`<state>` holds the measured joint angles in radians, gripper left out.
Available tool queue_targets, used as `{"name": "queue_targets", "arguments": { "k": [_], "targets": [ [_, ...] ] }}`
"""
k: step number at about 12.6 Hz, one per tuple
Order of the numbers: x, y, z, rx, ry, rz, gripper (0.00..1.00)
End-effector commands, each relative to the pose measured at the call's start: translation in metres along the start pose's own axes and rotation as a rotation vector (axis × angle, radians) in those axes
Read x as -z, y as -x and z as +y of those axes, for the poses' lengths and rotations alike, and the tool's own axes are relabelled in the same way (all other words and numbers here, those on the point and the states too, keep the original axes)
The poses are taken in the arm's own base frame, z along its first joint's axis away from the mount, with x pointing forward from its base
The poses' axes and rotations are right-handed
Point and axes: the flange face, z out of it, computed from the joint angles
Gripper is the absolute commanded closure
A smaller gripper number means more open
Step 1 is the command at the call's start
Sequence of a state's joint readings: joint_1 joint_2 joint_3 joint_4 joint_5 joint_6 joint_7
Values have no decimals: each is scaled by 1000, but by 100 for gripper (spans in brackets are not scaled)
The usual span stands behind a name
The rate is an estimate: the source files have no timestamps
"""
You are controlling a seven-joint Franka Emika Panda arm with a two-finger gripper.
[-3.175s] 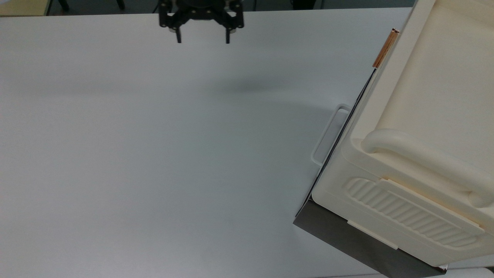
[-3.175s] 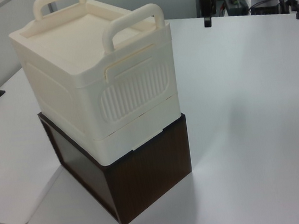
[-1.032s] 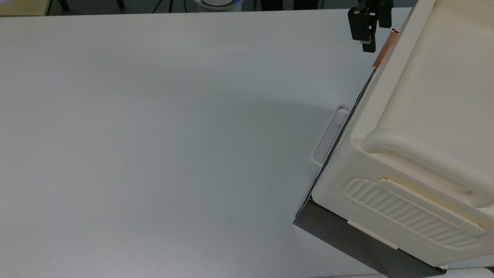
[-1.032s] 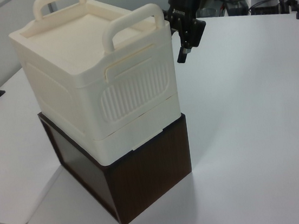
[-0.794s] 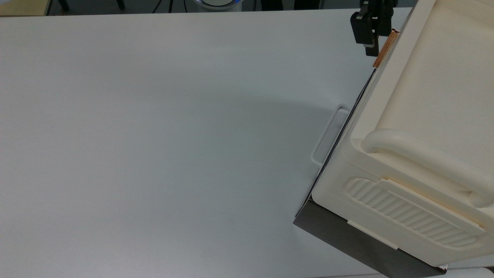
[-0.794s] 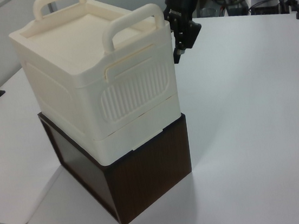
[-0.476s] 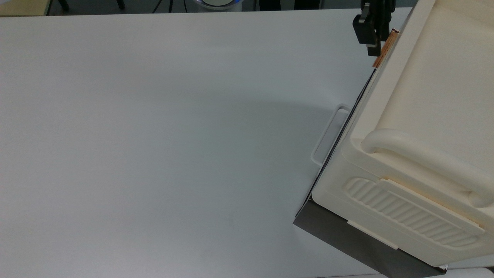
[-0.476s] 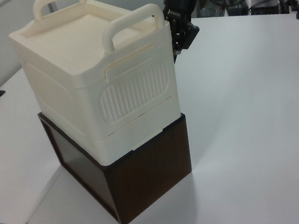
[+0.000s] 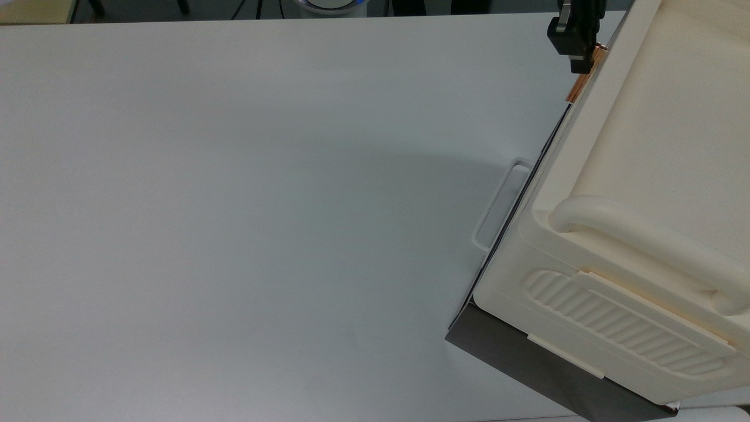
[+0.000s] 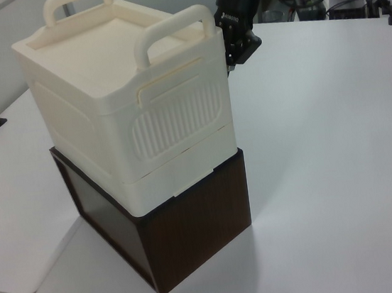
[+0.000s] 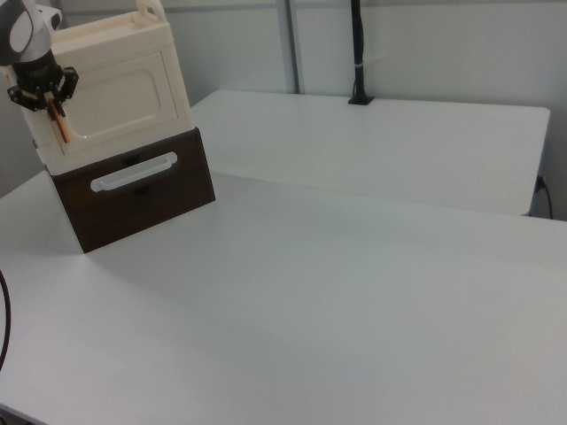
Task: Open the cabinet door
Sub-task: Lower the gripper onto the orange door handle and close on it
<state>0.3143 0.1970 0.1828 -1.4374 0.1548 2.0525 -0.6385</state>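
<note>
I count one cabinet [image 10: 126, 105], a big cream box on a dark brown base [image 10: 193, 240], and it stands on one white table [image 9: 234, 205]. In the top view it fills the right side of the frame; in the right view it is in the upper left corner. It has two thick round handles on top [image 10: 171, 31] and one ribbed side panel [image 10: 175, 120]. I see one cabinet door [image 11: 120, 97], a flat cream panel with a sunken middle, lying flush with the cabinet front in the right view. It has one short copper bar handle [image 9: 577, 89] at its edge. Below the door there is one white loop handle [image 11: 133, 172] on the dark base. There is one black gripper [image 11: 51, 104], and it comes down from the upper left corner of the right view, pointing downward. Its tips are right at the copper bar, at the bar's top end in the top view's upper right corner. The fingers are narrow and closing around the bar.
</note>
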Motion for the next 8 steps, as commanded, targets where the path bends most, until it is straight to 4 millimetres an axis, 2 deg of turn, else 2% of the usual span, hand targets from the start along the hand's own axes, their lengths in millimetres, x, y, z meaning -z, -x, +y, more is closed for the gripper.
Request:
{"name": "queue_targets", "arguments": {
  "k": [1,2,3,5,8],
  "targets": [
    [1,-5,-4,-41,5,12,85],
    [2,-5,-5,-41,4,9,93],
    [4,-5,-6,-37,10,6,94],
    [5,-1,-7,-38,-2,-17,96],
    [19,13,-8,-50,-29,-82,96]
  ]
}}
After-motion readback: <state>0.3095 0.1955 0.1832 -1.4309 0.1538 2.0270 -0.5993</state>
